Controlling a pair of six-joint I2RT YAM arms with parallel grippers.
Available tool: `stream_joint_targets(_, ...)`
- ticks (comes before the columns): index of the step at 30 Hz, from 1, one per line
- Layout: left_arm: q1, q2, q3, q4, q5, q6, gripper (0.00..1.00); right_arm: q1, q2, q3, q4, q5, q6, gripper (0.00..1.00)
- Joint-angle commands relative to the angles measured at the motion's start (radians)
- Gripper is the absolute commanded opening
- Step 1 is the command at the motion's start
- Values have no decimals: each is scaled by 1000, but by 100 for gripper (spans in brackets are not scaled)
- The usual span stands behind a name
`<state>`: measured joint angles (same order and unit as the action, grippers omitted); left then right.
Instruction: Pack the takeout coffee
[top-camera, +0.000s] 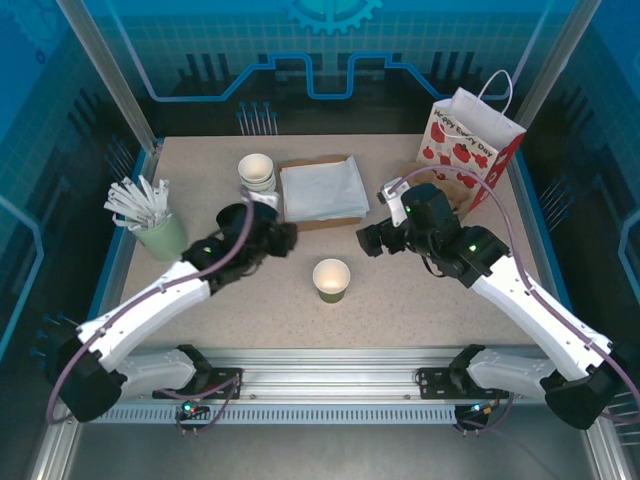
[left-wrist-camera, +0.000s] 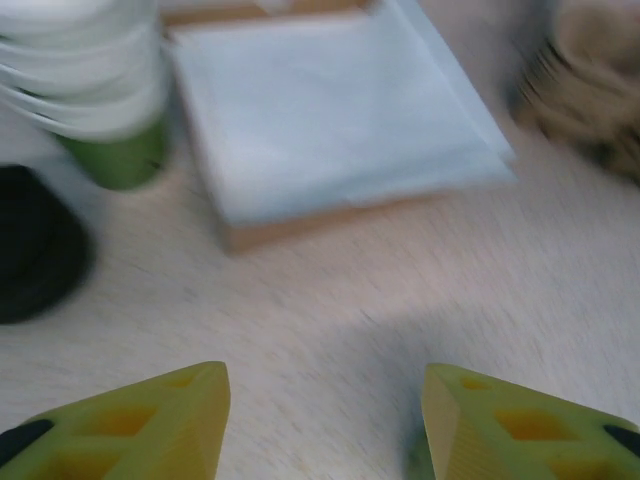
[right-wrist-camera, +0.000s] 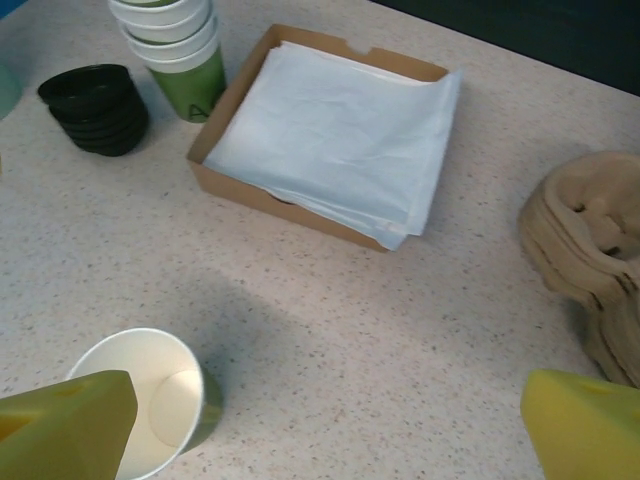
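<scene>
- The left hand (top-camera: 283, 240) is seen spread in the left wrist view (left-wrist-camera: 320, 425), with nothing between its yellow fingers (left-wrist-camera: 150, 420); it is held over bare worktop (top-camera: 400, 315).
- The right hand (top-camera: 368, 238) is spread wide (right-wrist-camera: 320, 430) and nothing is gripped.
- The dark green paper cup (top-camera: 331, 279) is stood upright on the worktop between the two hands, nearer the arm bases; its white inside is exposed and no lid is fitted; in the right wrist view the cup (right-wrist-camera: 150, 400) is seen just beside one finger.
- A stack of black lids (right-wrist-camera: 97, 105) and a stack of green cups (right-wrist-camera: 175, 50) are placed beside a cardboard box of white napkins (right-wrist-camera: 330, 130).
</scene>
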<state>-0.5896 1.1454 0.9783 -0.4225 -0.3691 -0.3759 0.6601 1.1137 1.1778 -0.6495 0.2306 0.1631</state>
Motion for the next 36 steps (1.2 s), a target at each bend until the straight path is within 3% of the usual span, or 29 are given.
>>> stream_joint_targets(1, 123, -8, 15, -68, -27, 81, 57, 22, 29, 7, 50, -20, -13, 100)
stream_joint_targets(6, 255, 69, 9, -24, -10, 262, 61, 38, 77, 27, 57, -26, -30, 100)
stream_joint_targets(10, 356, 192, 57, -42, 87, 334, 63, 50, 108, 40, 51, -23, -40, 100)
stream_joint_targets(15, 366, 322, 82, 13, 89, 421, 63, 59, 141, 58, 31, -31, -53, 100)
stream_joint_targets(23, 380, 473, 137, 47, -3, 497, 62, 72, 158, 56, 13, -23, -50, 100)
stream_joint_targets(36, 389, 574, 196, 44, -19, 547, 46, 80, 190, 67, 3, -20, -45, 100)
